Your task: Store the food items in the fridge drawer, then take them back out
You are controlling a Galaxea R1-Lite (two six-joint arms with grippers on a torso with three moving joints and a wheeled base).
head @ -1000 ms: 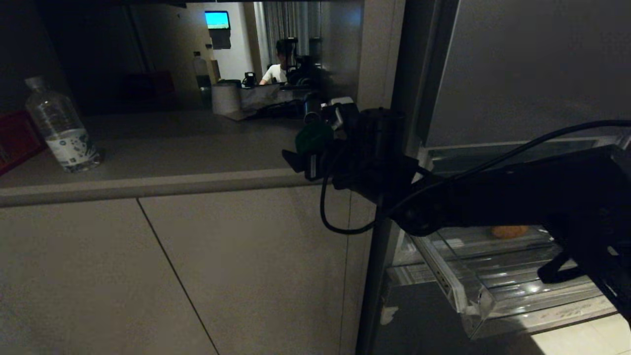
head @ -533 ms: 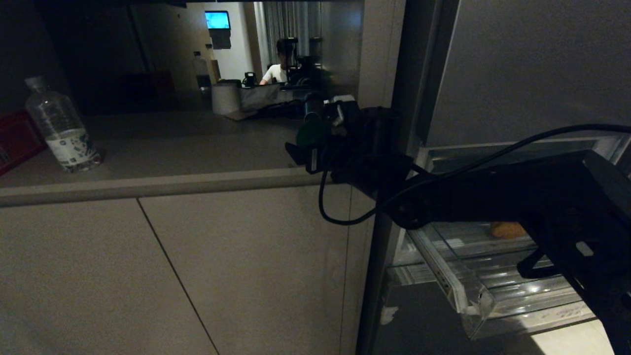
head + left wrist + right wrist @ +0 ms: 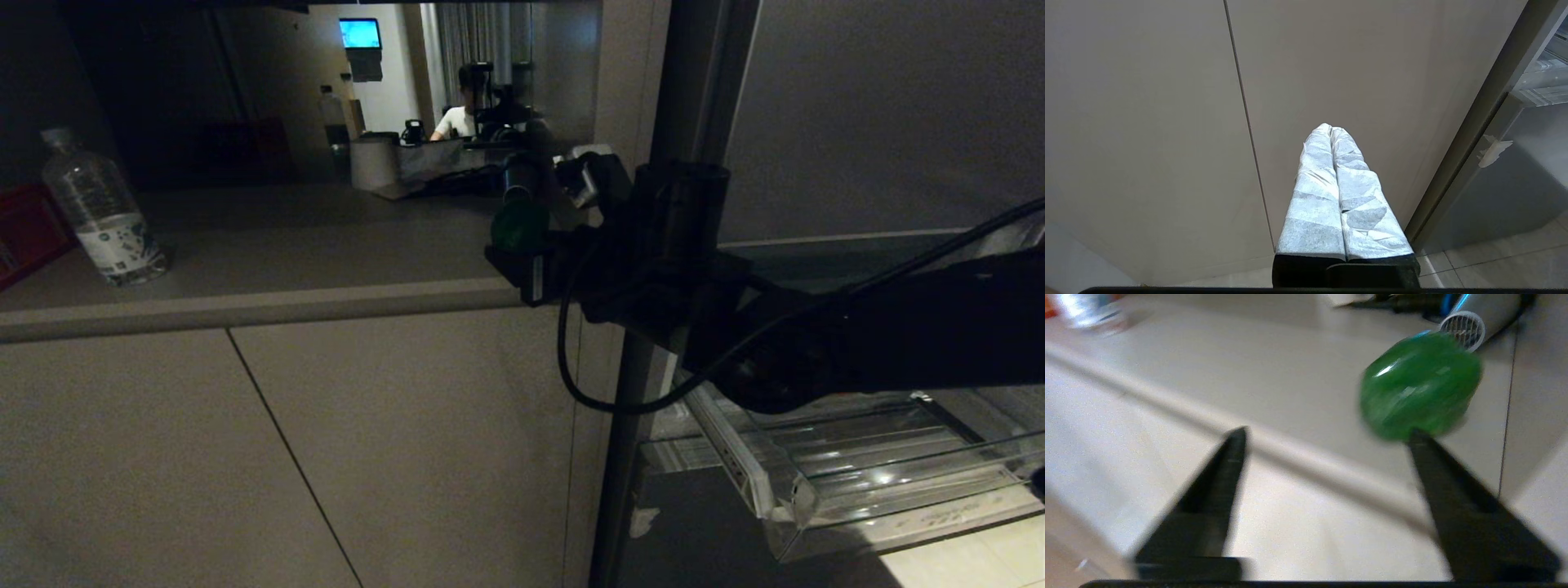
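Observation:
The green pepper-like food item [image 3: 520, 227] [image 3: 1421, 384] rests on the grey counter [image 3: 269, 245] near its front edge, close to the fridge side. My right gripper [image 3: 539, 214] [image 3: 1327, 432] is open and holds nothing. The pepper lies just past one fingertip [image 3: 1414, 437], outside the gap. Below my right arm the clear fridge drawer [image 3: 857, 482] stands pulled out, and the arm hides part of its inside. My left gripper [image 3: 1329, 130], wrapped in white tape, is shut and parked low in front of the cabinet doors.
A clear water bottle [image 3: 102, 212] and a red box [image 3: 24, 233] stand at the counter's far left. A silvery cylinder [image 3: 1474, 322] lies behind the pepper. A cable [image 3: 571, 367] loops under my right wrist. The grey fridge door [image 3: 882, 114] rises on the right.
My right wrist has drawn back to the right and risen a little, while the pepper has stayed where it was on the counter. The arm now covers less of the drawer.

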